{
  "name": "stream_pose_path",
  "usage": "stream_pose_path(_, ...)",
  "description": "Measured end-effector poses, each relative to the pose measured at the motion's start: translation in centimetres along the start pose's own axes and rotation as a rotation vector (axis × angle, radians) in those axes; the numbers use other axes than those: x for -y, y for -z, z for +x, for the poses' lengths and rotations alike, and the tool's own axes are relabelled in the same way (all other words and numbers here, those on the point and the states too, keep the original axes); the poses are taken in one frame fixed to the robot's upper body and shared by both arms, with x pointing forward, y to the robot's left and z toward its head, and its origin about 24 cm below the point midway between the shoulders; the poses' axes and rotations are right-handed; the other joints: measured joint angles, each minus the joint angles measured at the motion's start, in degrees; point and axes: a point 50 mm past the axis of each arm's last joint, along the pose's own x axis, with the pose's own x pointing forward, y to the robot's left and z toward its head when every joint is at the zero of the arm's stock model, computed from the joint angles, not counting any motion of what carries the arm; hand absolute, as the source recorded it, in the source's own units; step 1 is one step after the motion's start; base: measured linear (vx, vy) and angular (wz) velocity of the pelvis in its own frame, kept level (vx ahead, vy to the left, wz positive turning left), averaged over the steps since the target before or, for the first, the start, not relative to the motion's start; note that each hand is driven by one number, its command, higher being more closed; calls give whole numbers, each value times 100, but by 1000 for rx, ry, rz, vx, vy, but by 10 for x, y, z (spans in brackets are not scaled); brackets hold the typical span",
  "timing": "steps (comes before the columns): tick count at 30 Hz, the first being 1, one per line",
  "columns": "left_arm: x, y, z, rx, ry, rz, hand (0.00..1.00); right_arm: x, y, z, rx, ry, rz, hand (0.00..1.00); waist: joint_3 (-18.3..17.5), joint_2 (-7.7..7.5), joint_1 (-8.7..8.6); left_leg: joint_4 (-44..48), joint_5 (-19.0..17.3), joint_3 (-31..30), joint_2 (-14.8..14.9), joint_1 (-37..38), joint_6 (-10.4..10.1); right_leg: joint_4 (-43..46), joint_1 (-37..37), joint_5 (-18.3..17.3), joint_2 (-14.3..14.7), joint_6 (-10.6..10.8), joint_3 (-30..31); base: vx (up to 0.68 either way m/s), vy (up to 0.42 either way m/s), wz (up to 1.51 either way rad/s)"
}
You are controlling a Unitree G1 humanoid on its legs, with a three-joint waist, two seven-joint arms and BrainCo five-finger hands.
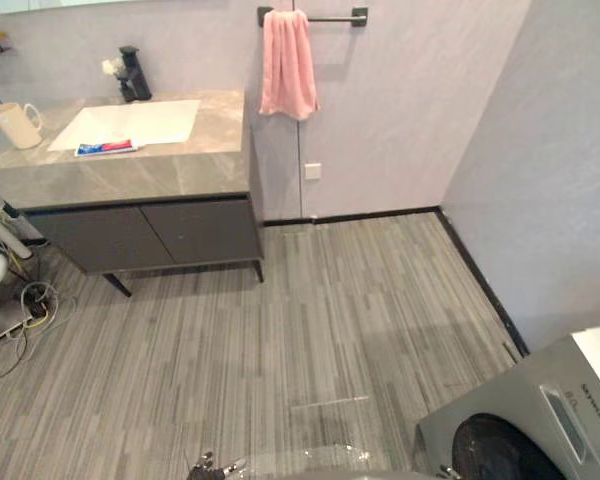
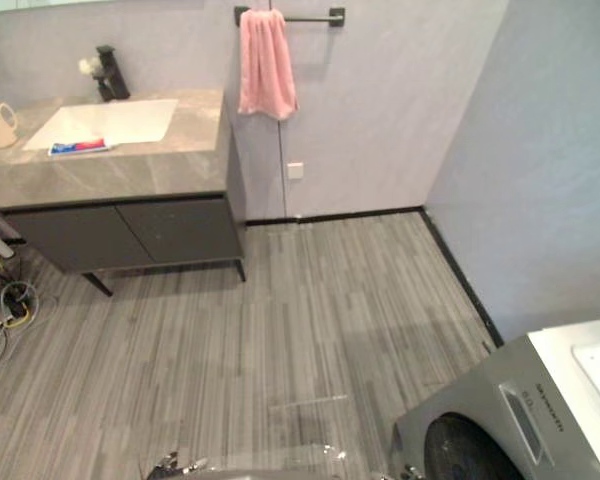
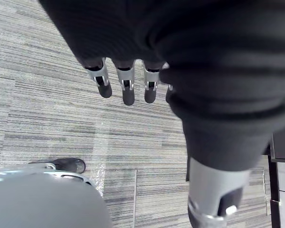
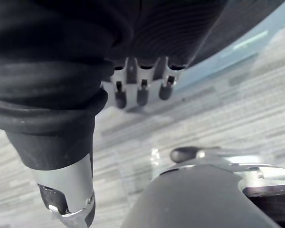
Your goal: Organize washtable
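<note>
The counter (image 1: 195, 170) is a grey stone-look slab with a white sink (image 1: 130, 122) sunk into it. Behind the sink, up against the wall, stands a black faucet (image 1: 132, 75). There's a small white thing right beside it that's too small to make out.

Left of the sink, near the counter's end, a cream mug (image 1: 18, 125) sits upright with its handle turned toward the sink. Just in front of the sink, a toothpaste tube (image 1: 105, 148) lies flat on the stone. It's red and blue on white and runs along the sink's front edge. Below the sink is a dark cabinet (image 1: 150, 235) on thin black legs.

Right of the sink, past the counter's end, a pink towel (image 1: 287, 65) hangs from a black rail (image 1: 330, 17) on the wall. A white socket (image 1: 312, 171) sits lower down under it. Well apart from the sink, at the near right, is the corner of a grey washer (image 1: 540, 420) with a dark round door. The floor (image 1: 330, 320) is grey striped planks.

Both robot hands are well away from the sink. The left robot hand (image 3: 127, 88) hangs over the floor with fingers loose and apart, thumb off to one side, nothing in it. The right robot hand (image 4: 141, 92) is the same deal: fingers relaxed, empty, over the floor.
</note>
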Motion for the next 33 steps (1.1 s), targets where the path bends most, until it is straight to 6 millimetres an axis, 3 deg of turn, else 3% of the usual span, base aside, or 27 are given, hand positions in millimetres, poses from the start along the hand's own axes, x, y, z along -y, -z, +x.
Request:
stream_pose_path(10, 3, -12, 3, 30, 21, 53, 0, -8, -24, 6, 58, -15, -40, 0, 201, -7, 7, -78, 48, -41, 0, 83, -84, -88, 99, 15, 7, 82, -49, -26, -24, 1)
stream_pose_path(24, 4, -15, 5, 30, 31, 93, 0, -10, -29, 7, 69, -18, -41, 0, 325, -61, -4, -145, 64, -52, 8, 56, -131, -121, 52, 16, 22, -10, -50, -32, -19, 0)
stream_pose_path(25, 4, -19, 6, 39, 29, 95, 0, -10, -30, 8, 74, -20, -40, 0, 346, -38, -5, 11, -8, -51, 42, -44, -177, 62, -61, -88, 22, -45, -62, 27, -41, 5)
stream_pose_path(27, 1, -28, 8, 61, 21, 96, 0, -14, -33, 8, 84, -27, -35, 0, 504, -149, 11, 621, -256, -30, 144, -323, -332, 425, -210, -309, 8, -94, -52, 33, -52, 6)
stream_pose_path(29, -7, -37, 9, 99, -9, 56, 0, -22, -36, 8, 99, -43, -19, 0, 674, -328, 27, 2396, -577, -1, 364, -1004, -444, 831, -251, -605, -10, -187, -29, 19, -108, -3)
stream_pose_path(32, -3, -36, 7, 110, -14, 11, 0, -17, -44, 7, 140, -34, -12, 0, 726, -202, 88, 4439, -686, -37, 777, -1868, -362, 1191, -138, -960, 127, -348, 236, 66, -55, -36)
stream_pose_path(33, -2, -37, 7, 111, -11, 8, 0, -16, -45, 7, 144, -30, -9, 0, 735, -163, 93, 4571, -744, -33, 827, -1962, -315, 1210, -110, -992, 133, -352, 278, 133, 46, -45)
